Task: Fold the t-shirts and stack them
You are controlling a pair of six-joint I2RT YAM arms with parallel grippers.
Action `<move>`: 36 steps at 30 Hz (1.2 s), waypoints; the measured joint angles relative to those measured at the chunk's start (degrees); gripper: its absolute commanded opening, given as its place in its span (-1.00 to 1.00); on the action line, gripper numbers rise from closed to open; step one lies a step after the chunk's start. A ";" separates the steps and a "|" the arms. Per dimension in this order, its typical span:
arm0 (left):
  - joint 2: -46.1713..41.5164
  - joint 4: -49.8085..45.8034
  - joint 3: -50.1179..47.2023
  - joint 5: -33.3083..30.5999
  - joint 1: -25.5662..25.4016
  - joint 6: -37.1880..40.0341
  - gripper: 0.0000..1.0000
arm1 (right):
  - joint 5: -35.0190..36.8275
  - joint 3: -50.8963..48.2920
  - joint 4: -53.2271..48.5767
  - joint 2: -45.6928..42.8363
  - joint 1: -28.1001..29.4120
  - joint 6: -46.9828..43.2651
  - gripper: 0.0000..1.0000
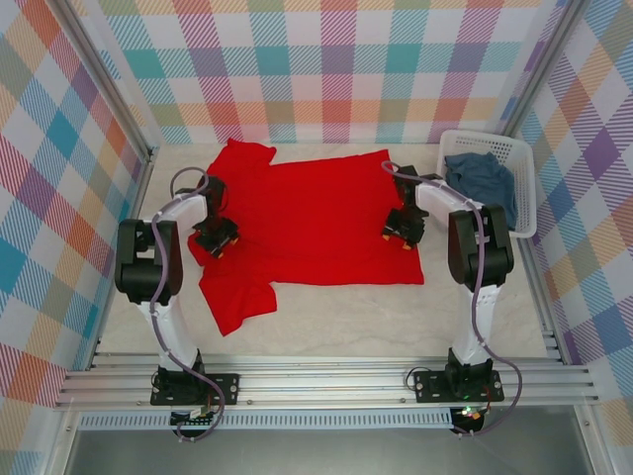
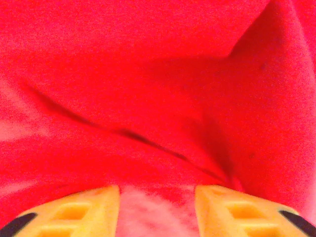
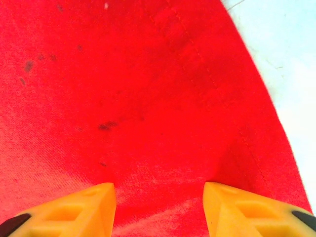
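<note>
The red t-shirt lies spread flat on the table, its plain side up, one sleeve toward the back left and one toward the front left. My left gripper rests on its left edge between the sleeves. In the left wrist view the yellow fingers stand apart over wrinkled red cloth, so this gripper is open. My right gripper sits on the shirt near its right hem. It is open too, with smooth red cloth beneath. The blue-grey t-shirt lies crumpled in the basket.
A white lattice basket stands at the right wall. Bare pale table shows just past the shirt's hem, and more table lies in front of the shirt. Plaid walls close in the back and both sides.
</note>
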 measured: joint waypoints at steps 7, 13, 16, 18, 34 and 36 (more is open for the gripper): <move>-32.57 -6.60 -21.62 -2.32 -4.92 -5.29 -0.08 | -0.57 -3.21 -0.96 -11.26 1.03 -1.49 0.10; -45.55 -9.18 -40.85 1.11 -10.99 -15.45 -0.13 | -5.22 -11.54 0.33 -23.06 3.15 -1.68 0.11; -44.92 -8.09 -43.69 2.45 -10.99 -17.70 -0.18 | -7.48 -16.17 1.18 -25.40 4.31 -1.68 0.10; -42.64 -6.60 -43.67 2.69 -11.13 -18.10 -0.23 | -8.52 -18.75 1.18 -26.18 4.90 -1.66 0.10; -48.87 -11.17 -33.88 -5.90 -13.07 -18.43 -1.00 | -0.37 -28.46 0.09 -33.38 -1.81 4.87 -0.07; -52.04 -13.79 -30.10 -8.81 -13.07 -18.16 -1.00 | 0.72 -29.22 -0.26 -33.35 -3.85 6.34 -0.17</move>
